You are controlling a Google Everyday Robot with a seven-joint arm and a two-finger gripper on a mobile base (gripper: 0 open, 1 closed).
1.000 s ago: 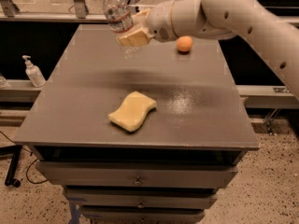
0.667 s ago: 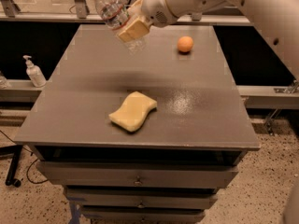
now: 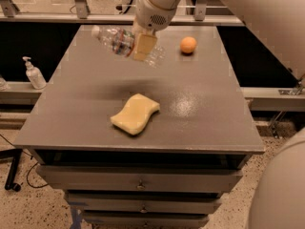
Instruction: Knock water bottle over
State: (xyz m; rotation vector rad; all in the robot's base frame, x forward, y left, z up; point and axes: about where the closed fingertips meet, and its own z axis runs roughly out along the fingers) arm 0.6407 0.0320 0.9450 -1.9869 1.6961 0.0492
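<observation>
Far to the left of the jaws, off the table, the white pump bottle (image 3: 32, 73) stands on a ledge where it stood a moment ago. The water bottle (image 3: 116, 38) is clamped in the gripper (image 3: 143, 48). Its white cap points out to the left of the jaws and its base pokes out on their right. A second ago it was held steeper and farther back, over the table's far left corner. It now lies almost level and has come lower in view, over the far part of the grey table (image 3: 86, 109). The jaws are closed on the bottle's middle, with one tan pad (image 3: 144, 46) lying across its front. The wrist now reaches down from the top edge. A soft shadow lies on the tabletop below the jaws, apart from the bottle. The yellow sponge (image 3: 136, 113) rests below the jaws toward the near edge, unmoved. The orange (image 3: 188, 45) sits to the right of the jaws, also unmoved.
</observation>
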